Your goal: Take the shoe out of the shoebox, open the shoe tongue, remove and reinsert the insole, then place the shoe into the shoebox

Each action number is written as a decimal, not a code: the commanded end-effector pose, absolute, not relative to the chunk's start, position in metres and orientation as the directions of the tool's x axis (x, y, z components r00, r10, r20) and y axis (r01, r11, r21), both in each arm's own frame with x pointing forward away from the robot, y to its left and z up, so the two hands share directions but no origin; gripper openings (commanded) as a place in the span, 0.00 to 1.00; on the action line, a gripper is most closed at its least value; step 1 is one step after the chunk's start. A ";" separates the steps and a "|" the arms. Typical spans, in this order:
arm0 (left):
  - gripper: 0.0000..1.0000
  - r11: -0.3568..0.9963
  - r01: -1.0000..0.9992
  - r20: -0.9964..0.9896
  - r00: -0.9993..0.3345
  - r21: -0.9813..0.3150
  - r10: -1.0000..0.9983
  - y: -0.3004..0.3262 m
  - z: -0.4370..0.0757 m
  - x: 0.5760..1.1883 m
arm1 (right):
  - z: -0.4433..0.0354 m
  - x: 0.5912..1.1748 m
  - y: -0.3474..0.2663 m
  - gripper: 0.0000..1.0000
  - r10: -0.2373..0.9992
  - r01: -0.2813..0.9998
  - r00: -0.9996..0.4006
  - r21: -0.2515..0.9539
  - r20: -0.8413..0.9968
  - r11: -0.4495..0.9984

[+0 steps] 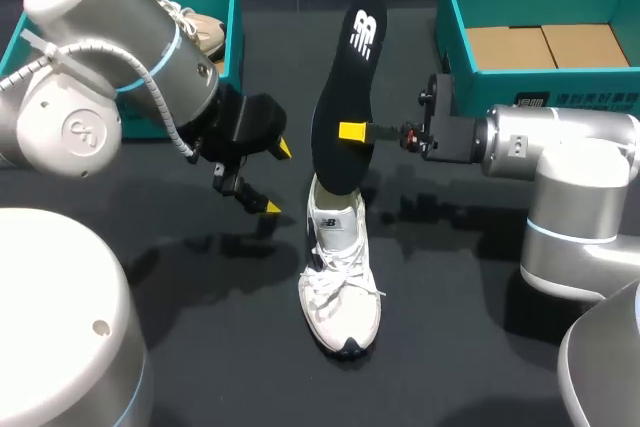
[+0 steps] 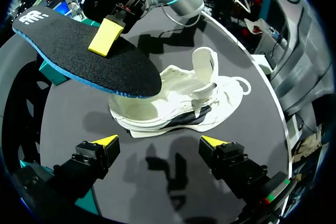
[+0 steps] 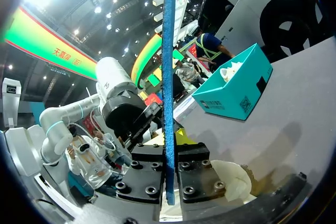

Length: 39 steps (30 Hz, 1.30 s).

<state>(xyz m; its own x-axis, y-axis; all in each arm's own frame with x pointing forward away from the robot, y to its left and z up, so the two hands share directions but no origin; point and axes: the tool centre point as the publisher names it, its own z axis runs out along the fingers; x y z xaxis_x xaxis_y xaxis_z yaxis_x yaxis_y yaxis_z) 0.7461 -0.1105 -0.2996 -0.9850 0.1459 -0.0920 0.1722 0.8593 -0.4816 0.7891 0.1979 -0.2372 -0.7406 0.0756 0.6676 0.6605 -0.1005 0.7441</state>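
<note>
Shoebox (image 1: 475, 87) far right, no shoe in it. Shoe (image 1: 338, 277) out, mid-table, tongue up. Insole (image 1: 345, 97) out, pinched by R gripper (image 1: 352, 132) above shoe. L gripper (image 1: 277, 178) splayed, empty, left of shoe. Still to do: reinsert, re-box.

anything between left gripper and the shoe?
No. In the left wrist view only bare table lies between the left gripper and the shoe; the insole is held over the shoe, clear of that gap.
</note>
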 end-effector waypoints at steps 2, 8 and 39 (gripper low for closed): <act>1.00 0.849 0.183 -0.088 -0.983 -0.496 0.161 -0.118 -0.323 0.756 | -0.249 0.791 0.202 0.00 0.045 0.639 -0.762 0.761 0.646 -0.112; 1.00 0.850 0.163 -0.079 -0.987 -0.501 0.142 -0.118 -0.332 0.760 | -0.256 0.795 0.206 0.00 0.025 0.618 -0.781 0.778 0.624 -0.112; 1.00 0.869 0.131 -0.064 -0.991 -0.478 0.114 -0.138 -0.356 0.764 | -0.264 0.796 0.209 0.00 0.030 0.569 -0.817 0.814 0.575 -0.119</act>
